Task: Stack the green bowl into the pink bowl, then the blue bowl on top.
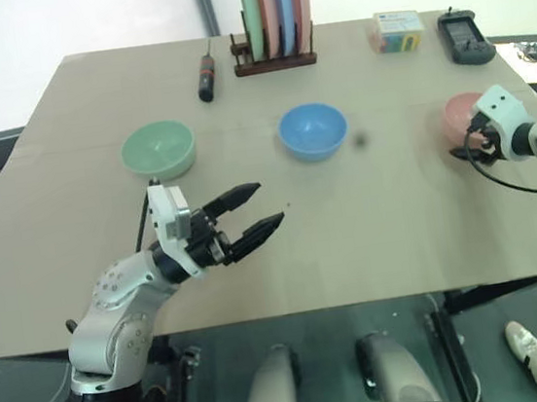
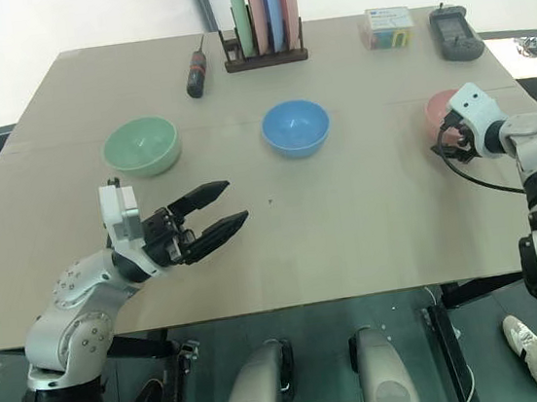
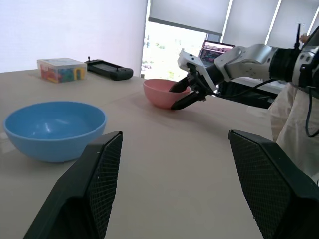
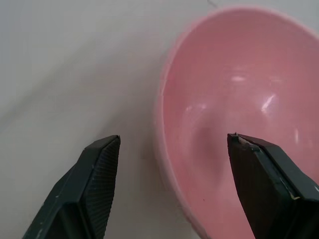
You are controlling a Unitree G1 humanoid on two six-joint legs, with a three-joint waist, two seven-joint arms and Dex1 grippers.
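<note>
Astride the pink bowl's (image 4: 234, 114) rim, right tool (image 4: 174, 186) agape; left tool (image 1: 251, 215) released; box (image 1: 397, 30) label perhaps unreadable.

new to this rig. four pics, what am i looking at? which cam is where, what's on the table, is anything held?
It is a two-armed humanoid robot at a table. The two wide pictures come from a stereo camera on its head, looking down. The other two come from cameras on its wrists, looking out between each gripper's two black fingers.

On the table: a green bowl, a blue bowl and a pink bowl, plus a rack of plates, a screwdriver, a small box and a handheld controller.

Nothing is held. The left gripper hangs open over bare table. The right gripper is open, straddling the pink bowl's rim.
</note>
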